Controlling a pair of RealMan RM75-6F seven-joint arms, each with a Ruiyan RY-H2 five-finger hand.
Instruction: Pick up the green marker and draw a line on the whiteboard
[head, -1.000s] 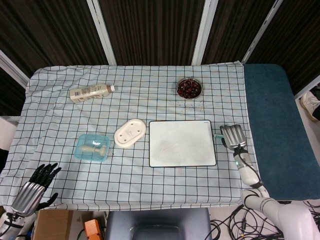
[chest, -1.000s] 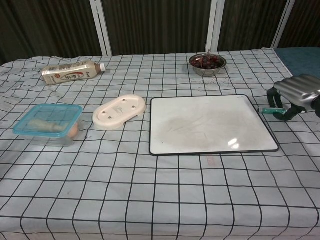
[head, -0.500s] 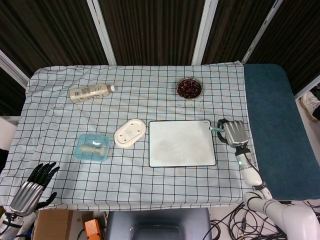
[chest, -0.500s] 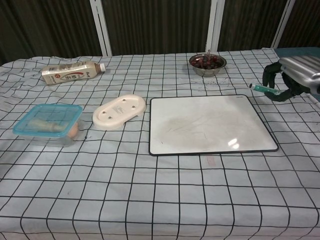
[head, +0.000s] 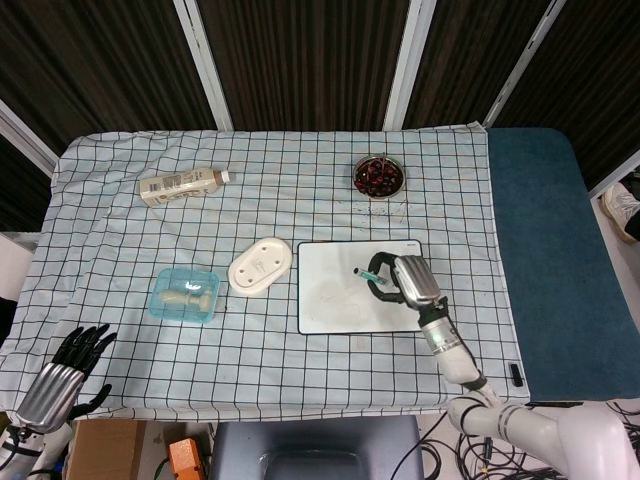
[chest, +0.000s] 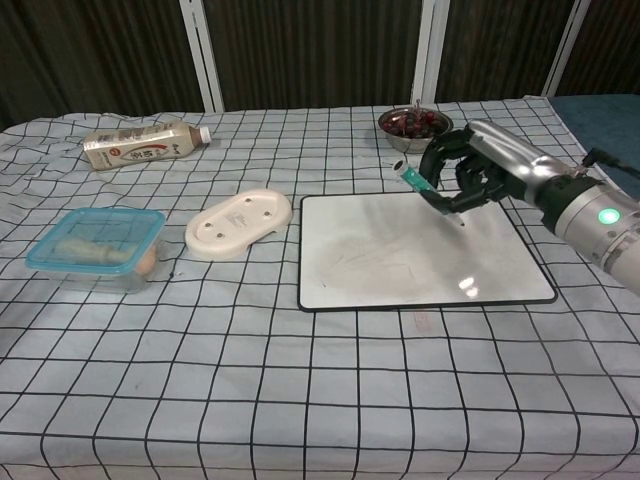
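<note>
The right hand (chest: 470, 172) pinches the marker (chest: 418, 183) tilted over the whiteboard (chest: 370, 250), toward its 2 o'clock corner. Next: lower the tip and drag.

Whiteboard (head: 340, 290) right of dish (head: 261, 267); box (head: 185, 294) left; bowl (head: 378, 176) behind; bottle (head: 183, 185) seemingly far left
</note>
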